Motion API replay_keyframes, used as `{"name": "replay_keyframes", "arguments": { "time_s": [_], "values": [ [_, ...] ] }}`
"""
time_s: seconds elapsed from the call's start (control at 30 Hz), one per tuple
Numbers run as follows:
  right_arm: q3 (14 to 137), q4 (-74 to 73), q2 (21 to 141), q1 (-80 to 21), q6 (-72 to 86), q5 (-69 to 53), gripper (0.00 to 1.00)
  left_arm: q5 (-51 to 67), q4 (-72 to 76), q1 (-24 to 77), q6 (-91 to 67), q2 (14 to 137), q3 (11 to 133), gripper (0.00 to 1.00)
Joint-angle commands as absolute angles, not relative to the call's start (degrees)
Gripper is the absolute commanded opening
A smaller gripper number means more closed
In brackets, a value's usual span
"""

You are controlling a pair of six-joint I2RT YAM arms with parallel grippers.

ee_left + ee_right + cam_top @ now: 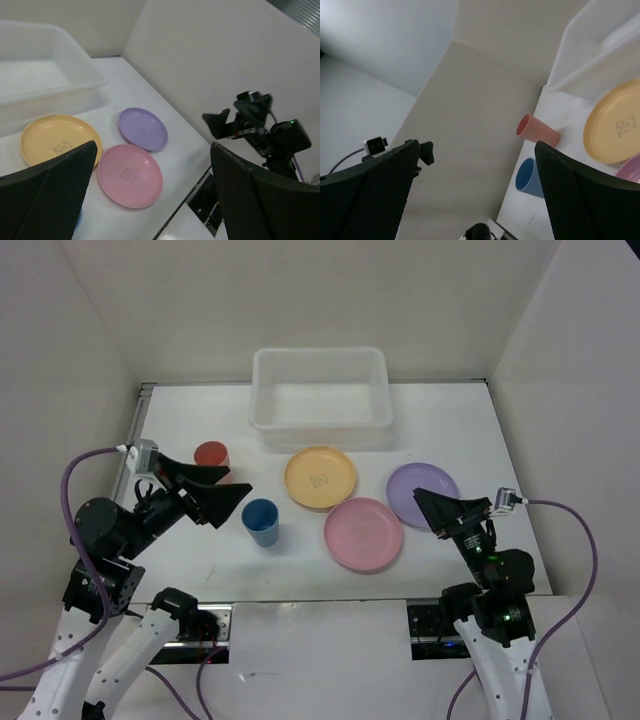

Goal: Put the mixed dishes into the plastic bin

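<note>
The plastic bin (320, 425) stands at the back middle and looks empty. In front of it lie the yellow-orange plate (320, 477), the pink plate (363, 533) and the light purple plate (428, 480). The red cup (211, 454) and the blue cup (261, 522) stand upright at the left. My left gripper (238, 485) is open and empty, raised between the two cups. My right gripper (420, 508) is open and empty, over the purple plate's near edge. The left wrist view shows the pink plate (130, 175), purple plate (142, 129), yellow plate (55, 137) and bin (50, 92).
White walls enclose the table on the left, back and right. The right wrist view shows the red cup (537, 131), blue cup (529, 177), yellow plate (615, 125) and bin (600, 55). The right arm (255, 125) shows in the left wrist view.
</note>
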State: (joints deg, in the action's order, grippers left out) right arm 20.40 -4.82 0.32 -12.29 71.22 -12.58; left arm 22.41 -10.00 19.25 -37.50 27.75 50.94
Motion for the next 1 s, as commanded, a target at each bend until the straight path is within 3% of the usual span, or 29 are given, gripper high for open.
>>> {"name": "replay_keyframes", "arguments": {
  "time_s": [0.0,0.1,0.2,0.37,0.4,0.43,0.47,0.5,0.53,0.57,0.6,0.63,0.67,0.7,0.77,0.8,0.83,0.87,0.9,0.97],
  "values": [
    [30.5,-11.2,-4.5,-12.7,58.5,-12.5,1.00,24.6,-14.7,18.9,-36.7,31.5,54.5,1.00],
    [34.5,-10.0,-4.5,-12.0,52.0,-10.8,1.00,29.4,-15.4,18.9,-36.7,37.7,56.3,1.00],
    [32.4,-5.3,-1.9,-11.5,56.2,-10.7,0.99,30.0,-15.4,18.9,-37.3,41.0,57.0,1.00],
    [31.5,-4.3,10.4,-11.5,55.9,-9.3,0.99,29.2,-16.6,18.9,-34.8,41.5,60.4,1.00],
    [32.1,-4.3,11.8,-11.5,55.4,-7.4,0.83,29.2,-16.6,18.9,-34.3,41.5,61.3,1.00],
    [33.2,-4.9,13.0,-11.5,54.6,-5.3,0.61,29.2,-16.6,18.9,-33.8,43.1,61.3,0.98],
    [34.0,-4.9,15.9,-11.5,54.6,-1.2,0.32,29.7,-16.6,18.9,-33.8,43.8,61.9,0.95],
    [35.0,-6.5,17.8,-11.5,52.8,0.6,0.15,29.7,-16.6,18.9,-33.7,45.6,61.9,0.86],
    [37.5,-7.5,20.1,-11.0,52.1,2.0,0.05,30.4,-16.6,18.9,-33.2,46.5,62.7,0.75],
    [39.0,-9.0,26.0,-11.0,52.1,5.0,0.02,30.9,-15.5,18.9,-33.2,47.3,62.8,0.61],
    [41.6,-11.3,29.1,-11.0,50.9,6.0,0.02,30.9,-14.9,18.9,-33.2,48.8,63.4,0.45],
    [43.1,-12.6,32.3,-11.0,50.3,6.7,0.08,30.9,-14.4,19.4,-33.2,49.6,63.4,0.19],
    [44.4,-13.4,35.6,-10.5,49.5,7.4,0.18,30.2,-14.4,19.4,-33.2,50.4,64.2,0.08],
    [46.8,-14.1,42.1,-9.9,48.6,7.4,0.37,29.6,-14.4,19.4,-32.2,53.0,64.9,0.00],
    [49.3,-16.3,48.4,-6.7,46.2,6.6,0.57,29.6,-17.2,19.4,-29.0,56.1,68.6,0.00],
    [51.7,-17.0,54.2,-5.2,45.5,4.2,0.73,29.6,-18.4,19.4,-27.8,59.5,70.1,0.00],
    [52.5,-18.0,56.8,-2.4,44.8,3.1,0.78,30.2,-20.6,19.4,-26.6,61.1,71.4,0.02],
    [53.3,-18.0,60.8,-0.9,44.0,1.9,0.81,30.2,-21.4,19.4,-25.1,63.3,72.8,0.49],
    [53.9,-18.6,62.1,0.6,43.5,0.4,0.81,30.2,-21.9,19.4,-24.5,64.0,72.8,0.64],
    [53.9,-19.9,63.9,4.1,42.9,1.0,0.83,29.7,-22.7,19.4,-24.0,64.5,72.8,0.75]
  ]
}}
